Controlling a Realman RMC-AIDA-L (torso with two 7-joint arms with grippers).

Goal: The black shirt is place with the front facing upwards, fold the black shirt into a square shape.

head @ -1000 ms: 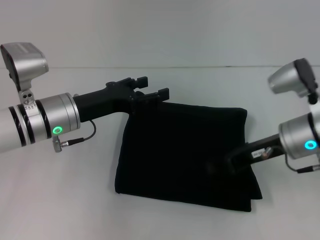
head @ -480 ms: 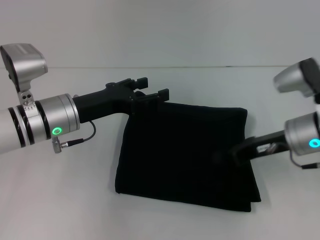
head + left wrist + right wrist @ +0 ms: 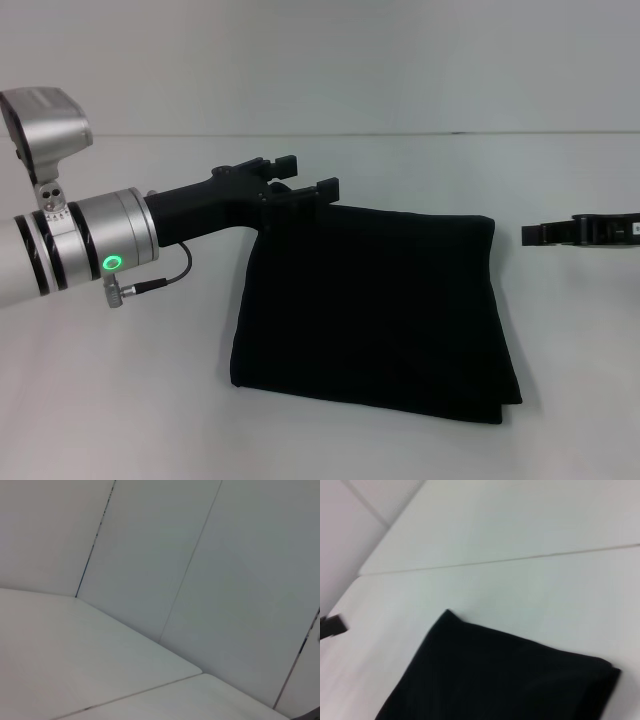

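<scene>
One black shirt (image 3: 370,305) on the white bench (image 3: 120,400), already folded to a near-square stack, front lettering not visible, layered edges showing along its near-right corner. Left tool (image 3: 300,186) sits at the shirt's far-left corner, fingers parted wide with nothing between them, hovering well above the cloth edge; not in contact. Right tool (image 3: 535,235) is well off to the shirt's right side, clear of the fabric, only its dark tip in view from the head camera, so can't tell if it's wide or narrow. Right wrist view shows the shirt's far corner and a folded edge lying flat on the bench; left wrist view shows only bench and wall. Judgement: fold looks basically done, maybe a tidy-up left. Handling: light, soft, limp cloth, no stiffness, layers will slide over each other and sag if lifted from one point. If adjusting, pinch all layers together at a corner or along a folded edge, ideally both corners of one side, and drag low across the bench instead of lifting.
</scene>
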